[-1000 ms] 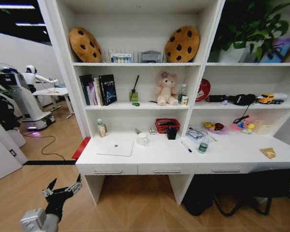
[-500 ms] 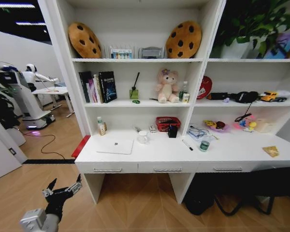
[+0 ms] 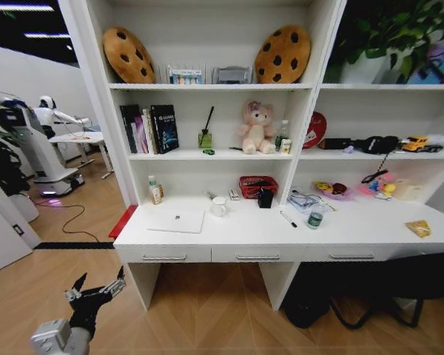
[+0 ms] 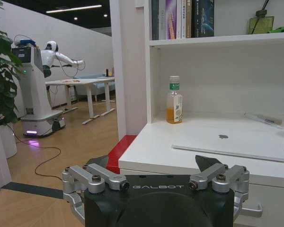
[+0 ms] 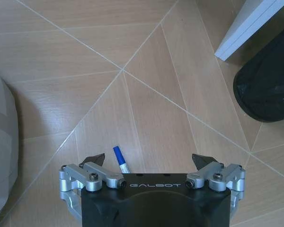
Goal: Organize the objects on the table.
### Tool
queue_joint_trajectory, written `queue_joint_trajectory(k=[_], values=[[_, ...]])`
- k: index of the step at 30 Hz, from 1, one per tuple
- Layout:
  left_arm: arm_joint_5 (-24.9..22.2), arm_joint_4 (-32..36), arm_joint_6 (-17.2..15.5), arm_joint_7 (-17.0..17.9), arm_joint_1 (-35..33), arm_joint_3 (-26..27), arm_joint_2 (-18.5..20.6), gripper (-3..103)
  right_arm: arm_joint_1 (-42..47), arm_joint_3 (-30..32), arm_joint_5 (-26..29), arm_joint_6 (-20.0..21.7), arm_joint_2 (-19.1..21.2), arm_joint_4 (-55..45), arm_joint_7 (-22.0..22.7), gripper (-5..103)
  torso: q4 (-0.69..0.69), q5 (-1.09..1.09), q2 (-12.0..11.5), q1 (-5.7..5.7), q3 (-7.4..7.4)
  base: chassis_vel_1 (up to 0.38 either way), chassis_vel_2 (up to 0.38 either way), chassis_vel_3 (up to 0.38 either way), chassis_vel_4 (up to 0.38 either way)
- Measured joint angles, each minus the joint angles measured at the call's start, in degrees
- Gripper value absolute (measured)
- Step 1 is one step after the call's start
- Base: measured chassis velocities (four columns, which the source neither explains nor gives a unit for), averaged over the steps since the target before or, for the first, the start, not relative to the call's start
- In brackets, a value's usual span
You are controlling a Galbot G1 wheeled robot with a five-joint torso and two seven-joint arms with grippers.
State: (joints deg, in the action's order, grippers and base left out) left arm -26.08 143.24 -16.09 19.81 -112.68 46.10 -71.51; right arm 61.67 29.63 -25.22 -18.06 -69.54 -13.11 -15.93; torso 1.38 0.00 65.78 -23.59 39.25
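Laptop [image 3: 177,220] lies flat; blue-capped pen [image 5: 120,161] (half hidden) on floor.

1. The light is bright and even, with ceiling strip lights [image 3: 15,9] at the upper left.
2. The shelf edges bend near the frame borders.
3. The right side looks soft.

Whole head view shifted — camera apparently tilted down slightly; table [image 3: 229,233] and shelf contents themselves unmoved.
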Motion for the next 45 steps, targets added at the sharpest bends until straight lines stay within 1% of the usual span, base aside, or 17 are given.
queue_joint_trajectory(k=[1, 5, 13, 18, 24, 26, 28, 38, 39, 45], values=[[0.0, 0.0, 0.0, 0.0, 0.0, 0.0, 0.0, 100, 0.0, 0.0, 0.1, 0.3, -0.3, -0.1, 0.5, 100, 0.00, 0.00, -0.5, 0.22, -0.27, 0.000, 0.000, 0.000, 0.000], [0.0, 0.0, 0.0, 0.0, 0.0, 0.0, 0.0, 100, 0.5, 0.3, 0.2, 0.6, -0.5, -0.3, 1.2, 100, 0.00, -0.01, -1.2, 0.54, -0.66, 0.000, 0.000, 0.000, 0.000], [0.0, 0.0, 0.0, 0.0, 0.0, 0.0, 0.0, 100, 1.3, 0.6, 0.3, 0.6, -0.5, -0.3, 1.3, 100, 0.01, -0.01, -2.3, 1.03, -1.23, 0.000, 0.000, 0.000, 0.000], [0.0, 0.0, 0.0, 0.0, 0.0, 0.0, 0.0, 100, 1.8, 0.7, 0.2, 0.6, -1.3, -0.5, 1.4, 100, 0.00, 0.00, -4.1, 1.84, -2.24, 0.000, 0.000, 0.000, 0.000], [0.0, 0.0, 0.0, 0.0, 0.0, 0.0, 0.0, 100, 1.7, 0.7, -0.6, 0.6, -1.4, -0.7, 1.3, 100, 0.00, 0.00, -5.4, 2.43, -2.93, 0.000, 0.000, 0.000, 0.000], [0.0, 0.0, 0.0, 0.0, 0.0, 0.0, 0.0, 100, 1.7, 0.6, -0.7, 0.6, -1.2, -0.7, 1.3, 100, 0.00, 0.00, -6.7, 3.04, -3.70, 0.000, 0.000, 0.000, 0.000], [0.0, 0.0, 0.0, 0.0, 0.0, 0.0, 0.0, 100, 1.7, 0.6, -0.8, 0.6, -1.1, -0.7, 1.2, 100, 0.00, -0.01, -7.0, 3.15, -3.84, 0.000, 0.000, 0.000, 0.000], [0.0, 0.0, 0.0, 0.0, 0.0, 0.0, 0.0, 100, 1.9, 0.6, -1.2, 1.0, -1.2, -0.6, 0.5, 100, 0.00, 0.00, -10.1, 4.52, -5.62, 0.000, 0.000, 0.000, 0.000], [0.0, 0.0, 0.0, 0.0, 0.0, 0.0, 0.0, 100, 1.9, 0.6, -1.2, 1.0, -1.2, -0.6, 0.5, 100, 0.00, 0.00, -10.1, 4.52, -5.62, 0.000, 0.000, 0.000, 0.000], [0.0, 0.0, 0.0, 0.0, 0.0, 0.0, 0.0, 100, 2.0, 0.8, -3.7, 2.2, -0.9, -0.7, 0.9, 100, 0.00, 0.01, -11.8, 5.24, -6.54, 0.000, 0.000, 0.000, 0.000]])
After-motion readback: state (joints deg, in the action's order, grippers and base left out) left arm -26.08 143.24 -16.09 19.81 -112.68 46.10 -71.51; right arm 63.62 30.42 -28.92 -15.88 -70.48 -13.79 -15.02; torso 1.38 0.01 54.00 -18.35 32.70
